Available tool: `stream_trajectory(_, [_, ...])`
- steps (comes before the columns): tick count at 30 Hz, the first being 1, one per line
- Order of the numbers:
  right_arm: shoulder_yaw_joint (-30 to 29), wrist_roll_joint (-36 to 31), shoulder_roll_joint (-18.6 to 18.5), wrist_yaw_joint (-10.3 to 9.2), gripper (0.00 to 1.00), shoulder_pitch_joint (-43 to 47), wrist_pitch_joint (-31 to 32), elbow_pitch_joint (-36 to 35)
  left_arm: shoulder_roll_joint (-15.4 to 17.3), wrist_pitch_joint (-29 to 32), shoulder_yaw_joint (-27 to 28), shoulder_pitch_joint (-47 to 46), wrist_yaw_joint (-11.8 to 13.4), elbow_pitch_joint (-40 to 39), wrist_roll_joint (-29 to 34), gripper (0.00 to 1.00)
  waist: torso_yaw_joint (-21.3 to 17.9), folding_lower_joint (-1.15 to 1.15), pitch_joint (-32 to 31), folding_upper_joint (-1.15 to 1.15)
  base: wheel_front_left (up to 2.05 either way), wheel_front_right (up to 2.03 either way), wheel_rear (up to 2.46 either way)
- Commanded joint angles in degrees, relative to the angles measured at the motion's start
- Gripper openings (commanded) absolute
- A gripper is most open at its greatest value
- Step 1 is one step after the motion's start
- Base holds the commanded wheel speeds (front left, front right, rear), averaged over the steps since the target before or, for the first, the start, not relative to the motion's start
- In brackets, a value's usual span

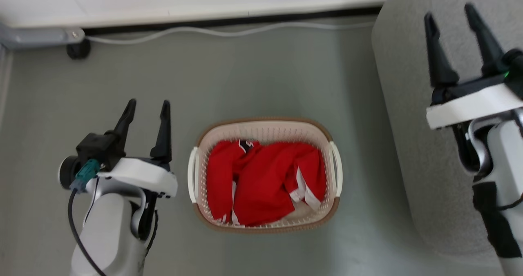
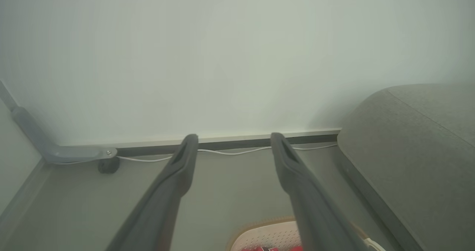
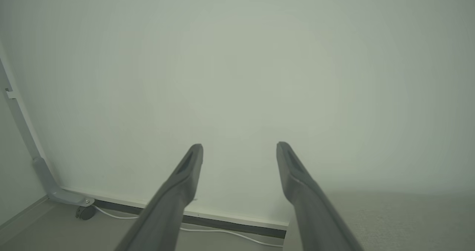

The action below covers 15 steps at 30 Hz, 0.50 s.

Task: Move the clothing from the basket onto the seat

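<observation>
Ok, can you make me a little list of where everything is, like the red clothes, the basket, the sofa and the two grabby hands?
clothing: red with white trim, bunched up inside the basket
basket: on the grey floor, between the two arms, left of the seat
seat: grey, on the right; no clothing on the part in view
left gripper: open, holding nothing, left of the basket
right gripper: open, holding nothing, in front of the seat in the head view
job so far: nothing moved yet

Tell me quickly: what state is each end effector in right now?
Left end effector: open, holding nothing.
Right end effector: open, holding nothing.
</observation>
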Motion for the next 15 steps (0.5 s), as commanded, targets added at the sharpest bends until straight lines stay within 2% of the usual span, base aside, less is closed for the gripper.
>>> stream_trajectory(1, [0.83, 0.05, -0.47, 0.24, 1.00, -1.53, -0.75, -2.45, 1.05, -0.50, 0.65, -2.38, 0.27, -0.96, -1.16, 1.00, -1.12, 0.00, 6.39, 0.00, 0.00, 0.00, 0.00])
stream_trajectory(8, [1.94, 0.33, -2.09, 0.24, 1.00, -7.47, -0.75, -9.40, 1.03, -0.50, -5.93, -7.08, 0.78, 1.57, -10.83, 1.00, -2.78, 0.00, 17.49, 0.00, 0.00, 0.00, 0.00])
stream_trajectory(15, [3.54, -0.04, -3.07, 0.24, 1.00, -12.12, -0.75, -14.02, 1.02, -0.50, -16.59, -13.01, -0.25, 8.54, -17.43, 1.00, -3.98, 0.00, 26.25, 0.00, 0.00, 0.00, 0.00])
